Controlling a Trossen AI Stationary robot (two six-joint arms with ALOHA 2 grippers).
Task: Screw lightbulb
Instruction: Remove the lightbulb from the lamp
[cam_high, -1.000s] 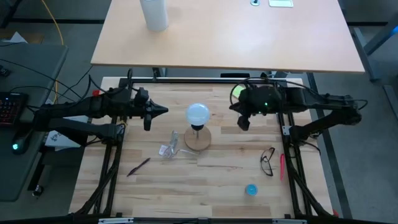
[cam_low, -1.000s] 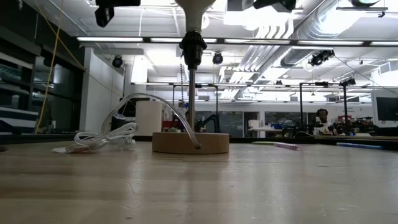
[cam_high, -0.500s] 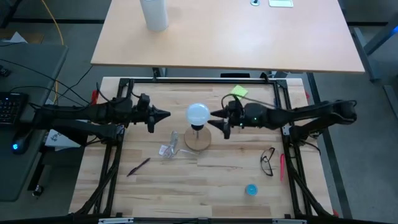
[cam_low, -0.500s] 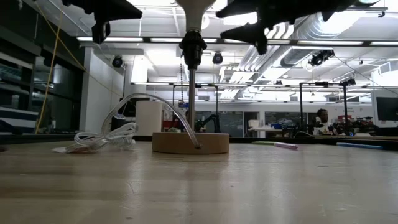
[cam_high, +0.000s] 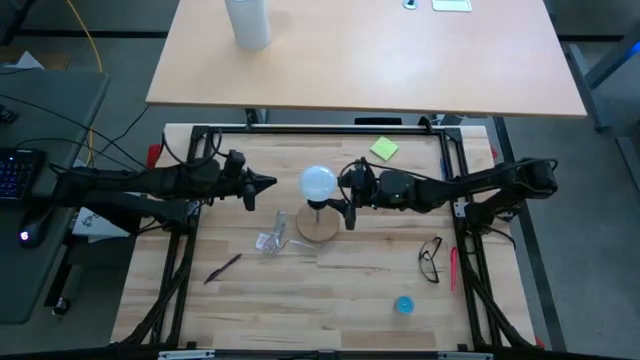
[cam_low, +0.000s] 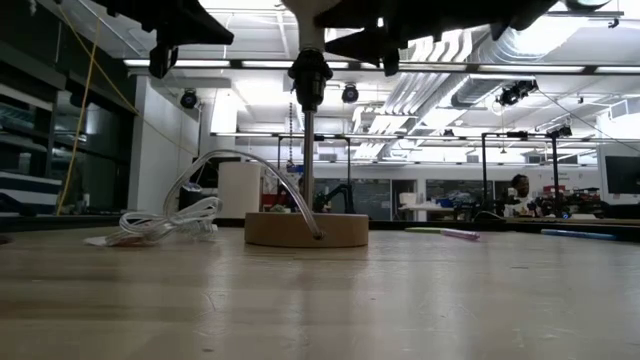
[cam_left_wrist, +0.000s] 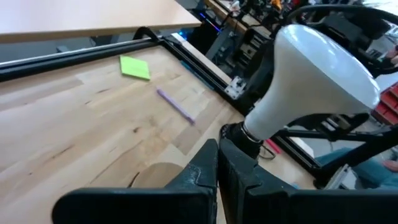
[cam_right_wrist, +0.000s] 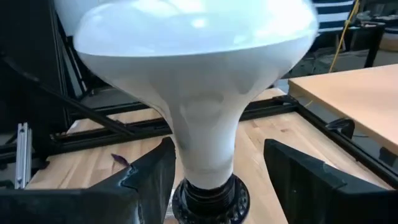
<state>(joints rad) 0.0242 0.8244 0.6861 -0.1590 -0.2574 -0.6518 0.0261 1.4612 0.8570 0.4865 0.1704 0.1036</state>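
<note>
The white lightbulb stands upright in the black socket of a post on a round wooden disc. My right gripper comes level from the table's right. It is open, with one finger on each side of the bulb's pale neck, just above the socket, and I see no touch. My left gripper is shut and points at the bulb from the left, a short way off. In the left wrist view its tips lie close before the socket.
A coiled clear cord lies left of the disc, and a dark pen lies nearer. A green note is at the far right. Glasses, a red pen and a blue cap lie near right. A white cylinder stands on the far table.
My right gripper has swung out from the far right of the table and gone left toward the lightbulb, turning level, until its fingers stand on either side of the bulb's neck. The bulb and its disc have stayed put.
</note>
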